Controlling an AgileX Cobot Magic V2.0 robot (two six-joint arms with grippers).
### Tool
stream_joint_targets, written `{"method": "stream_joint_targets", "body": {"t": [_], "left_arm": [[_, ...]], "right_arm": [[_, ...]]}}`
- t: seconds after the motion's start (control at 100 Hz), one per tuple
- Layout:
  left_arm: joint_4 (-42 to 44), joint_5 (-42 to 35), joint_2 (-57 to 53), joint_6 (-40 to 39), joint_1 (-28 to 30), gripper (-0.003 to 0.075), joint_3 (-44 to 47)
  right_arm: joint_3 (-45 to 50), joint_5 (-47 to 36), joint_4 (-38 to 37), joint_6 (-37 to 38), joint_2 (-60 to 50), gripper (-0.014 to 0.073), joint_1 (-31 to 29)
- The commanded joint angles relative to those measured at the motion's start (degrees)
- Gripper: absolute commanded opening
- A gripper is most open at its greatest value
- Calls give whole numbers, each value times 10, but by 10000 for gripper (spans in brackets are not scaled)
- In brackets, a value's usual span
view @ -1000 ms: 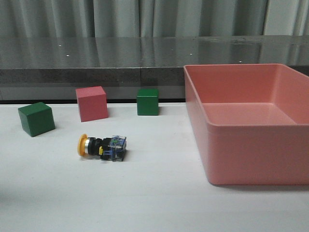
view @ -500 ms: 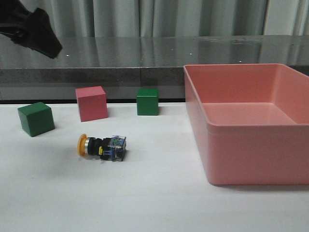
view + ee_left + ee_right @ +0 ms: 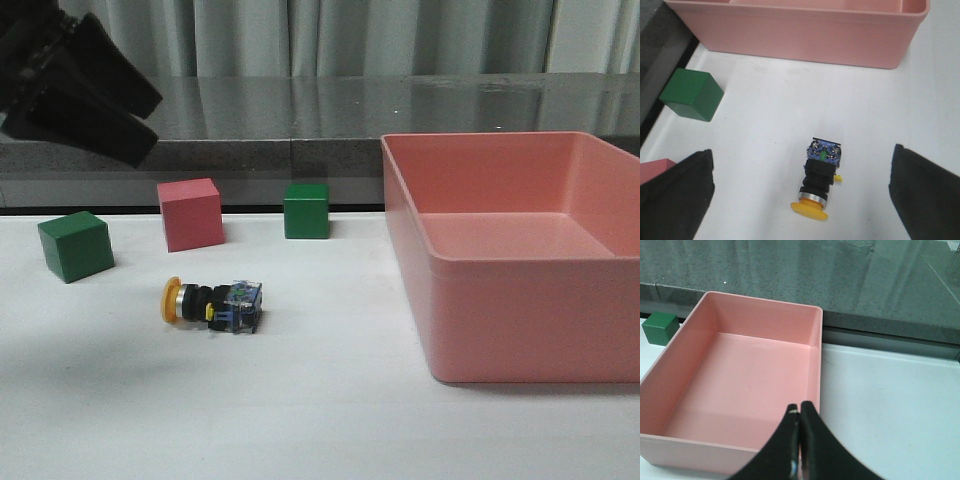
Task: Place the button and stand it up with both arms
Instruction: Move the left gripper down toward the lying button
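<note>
The button (image 3: pixel 212 303) lies on its side on the white table, its yellow cap toward the left and its clear bluish base toward the right. In the left wrist view the button (image 3: pixel 820 177) lies between the two wide-apart fingers, well below them. My left gripper (image 3: pixel 130 120) hangs open and empty high at the upper left of the front view; its midpoint in the left wrist view (image 3: pixel 802 195) is over the button. My right gripper (image 3: pixel 800 412) is shut and empty above the pink bin's near wall; it does not show in the front view.
A large pink bin (image 3: pixel 470 300) stands on the right. A pink cube (image 3: pixel 190 213) and two green cubes (image 3: pixel 75 245) (image 3: pixel 306 210) stand behind the button. A grey ledge (image 3: pixel 300 150) runs along the back of the table.
My left gripper has come further into the front view from the upper left, lower and more to the right. The button and the cubes have not moved.
</note>
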Motion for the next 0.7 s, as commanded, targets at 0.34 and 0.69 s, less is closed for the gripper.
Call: {"method": "stream_joint_targets", "body": {"t": [0.34, 0.69], "left_arm": [[-70, 38, 9, 88, 5, 670, -14], [-144, 66, 92, 181, 5, 670, -9]], "right_arm": [[-15, -38, 6, -1, 3, -76, -1], [-15, -39, 6, -1, 3, -76, -1]]}}
